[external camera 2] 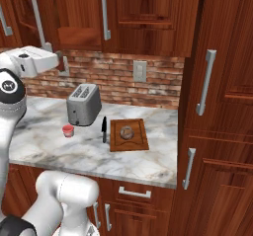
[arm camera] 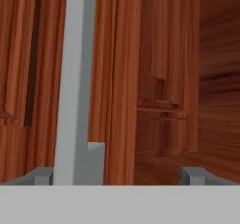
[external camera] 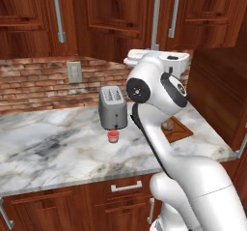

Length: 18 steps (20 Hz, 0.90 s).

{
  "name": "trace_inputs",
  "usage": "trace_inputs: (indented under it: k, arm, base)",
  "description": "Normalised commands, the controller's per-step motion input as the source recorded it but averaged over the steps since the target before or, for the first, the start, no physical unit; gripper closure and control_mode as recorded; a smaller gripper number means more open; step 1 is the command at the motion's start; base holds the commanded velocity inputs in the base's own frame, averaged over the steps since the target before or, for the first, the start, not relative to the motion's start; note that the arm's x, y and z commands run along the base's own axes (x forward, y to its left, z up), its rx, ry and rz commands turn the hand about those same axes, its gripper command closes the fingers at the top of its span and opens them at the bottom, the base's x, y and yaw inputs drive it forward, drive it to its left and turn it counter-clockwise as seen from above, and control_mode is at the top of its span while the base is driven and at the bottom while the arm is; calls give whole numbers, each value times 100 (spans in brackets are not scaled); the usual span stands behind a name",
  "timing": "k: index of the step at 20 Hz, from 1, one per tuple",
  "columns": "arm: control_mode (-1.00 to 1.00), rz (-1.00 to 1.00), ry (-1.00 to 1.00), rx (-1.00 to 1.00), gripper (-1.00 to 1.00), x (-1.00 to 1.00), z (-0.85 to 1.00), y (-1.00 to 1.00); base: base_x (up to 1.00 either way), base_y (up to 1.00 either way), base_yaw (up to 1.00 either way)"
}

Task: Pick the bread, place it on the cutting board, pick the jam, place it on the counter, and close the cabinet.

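Two finger tips of the gripper (arm camera: 117, 175) stand wide apart at the bottom of the hand view, so it's open w/ nothing between them; a silver bar handle (arm camera: 75, 78) of the cabinet (arm camera: 164, 78) runs vertically just beside the left tip, very close to the camera. Can't tell if a tip touches the door or handle. In the left base view the hand (external camera: 159, 58) is raised up at the lower edge of the wall cabinet (external camera: 116, 17), above the toaster (external camera: 113, 107). Right base view puts the hand (external camera 2: 34, 61) at far left, near a door handle (external camera 2: 39, 18).

Bread (external camera 2: 127, 132) sits on the cutting board (external camera 2: 129, 145), approx. mid-board. Board lies flat on the counter (external camera 2: 89, 156) near its right end. A black knife (external camera 2: 104, 129) lies just left of the board, parallel to its edge, not touching as far as I can see.

Jam (external camera: 113, 136) stands upright on the counter (external camera: 58, 143), just in front of the toaster, slightly apart from it; same jar (external camera 2: 68, 130) in the right base view sits left-front of the toaster (external camera 2: 83, 104). Brick backsplash w/ a wall outlet (external camera 2: 140, 71) behind.
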Motion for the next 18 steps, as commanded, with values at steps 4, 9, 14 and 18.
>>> trace_inputs:
  k: [4,9,14,18]
  arm:
    - [-100,14,0,0,-100,39,-2,-23]
    - [-100,11,0,0,-100,43,-1,-11]
    - [-100,10,0,0,-100,49,-4,-8]
    - [-100,9,0,0,-100,53,-9,-3]
  base:
    - [0,0,0]
    - [0,0,0]
    - [0,0,0]
    - [0,0,0]
